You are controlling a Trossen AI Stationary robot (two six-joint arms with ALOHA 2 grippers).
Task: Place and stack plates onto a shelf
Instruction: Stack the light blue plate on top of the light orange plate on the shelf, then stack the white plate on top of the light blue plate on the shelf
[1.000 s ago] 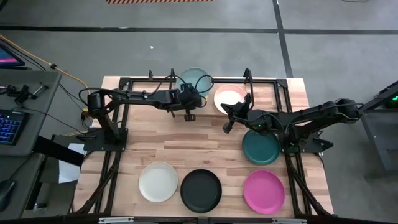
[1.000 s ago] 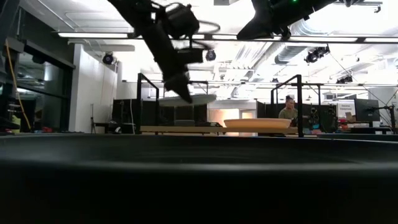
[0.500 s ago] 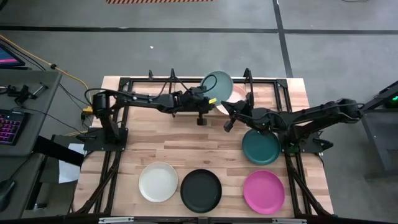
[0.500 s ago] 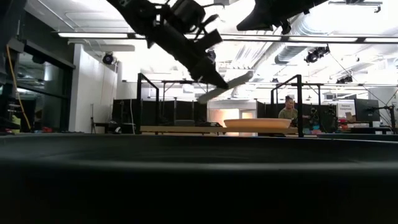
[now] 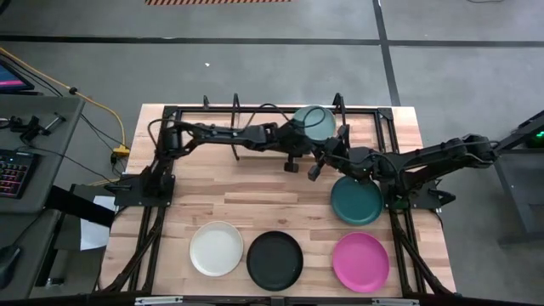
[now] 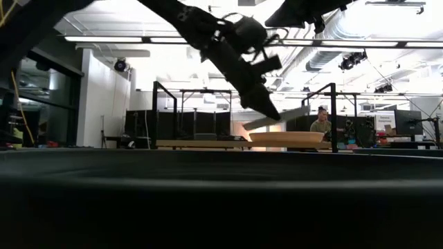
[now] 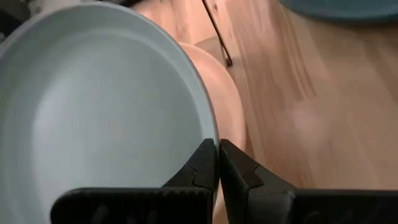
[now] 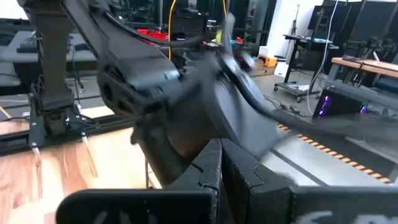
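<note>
My left gripper (image 5: pixel 297 136) is shut on the light teal plate (image 5: pixel 313 123) and holds it over the pale pink plate (image 6: pixel 287 137). The pink plate lies flat on the shelf's wood board (image 6: pixel 201 144) at the table's far right, and it also shows in the left wrist view (image 7: pixel 231 112). My right gripper (image 5: pixel 316 160) is shut and empty. It hovers just near of the shelf, close beside the left gripper. The dark teal plate (image 5: pixel 357 201) lies on the table under the right arm. My left gripper pinches the light teal plate's rim (image 7: pixel 210 134) between its two fingers, on the side nearest the arm. The fingers come slanting down from the table's left. The plate is lifted clear and tilted, its free side (image 6: pixel 304 111) higher, just above the pink plate.
The white plate (image 5: pixel 216 248), black plate (image 5: pixel 274 259) and magenta plate (image 5: pixel 360 262) lie in a row along the near edge. Thin black shelf uprights (image 5: pixel 338 104) stand beside the pink plate. The black plate's rim (image 6: pixel 221 200) fills the low view's foreground.
My left gripper has carried the light teal plate toward the table's right edge along the shelf, from its left part to over the pink plate. The plate, level at first, has tipped with its free side up and now hangs lower.
</note>
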